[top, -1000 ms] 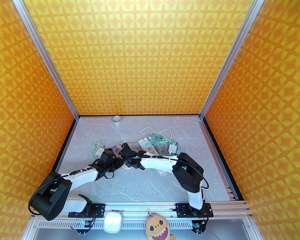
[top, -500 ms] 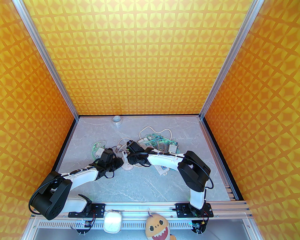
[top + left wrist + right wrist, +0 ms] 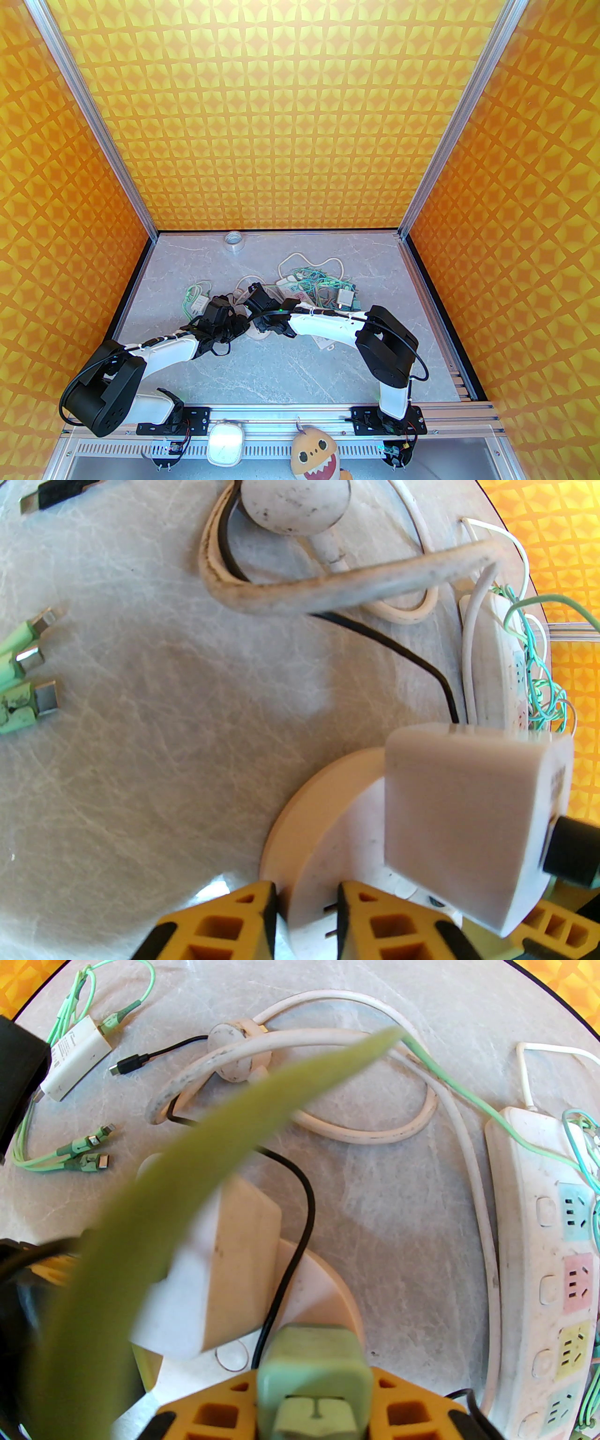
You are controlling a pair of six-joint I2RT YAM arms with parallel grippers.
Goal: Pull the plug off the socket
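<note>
The left claw [image 3: 307,902] pinches the rim of the round socket [image 3: 309,822], evidently to pin it to the tabletop [image 3: 164,742] against the pull. The white plug [image 3: 468,817] stands seated in that socket. The right claw [image 3: 311,1403] grips a green connector [image 3: 309,1358], not the plug; a regrasp is judged necessary.

A lab robot cell: aluminium frame [image 3: 120,173], orange patterned walls [image 3: 281,117], marble-look table [image 3: 281,370].

Grey marbled table [image 3: 281,370] holds tape roll [image 3: 233,241], power strip [image 3: 525,1260], round socket [image 3: 314,803], cables [image 3: 375,1137].
</note>
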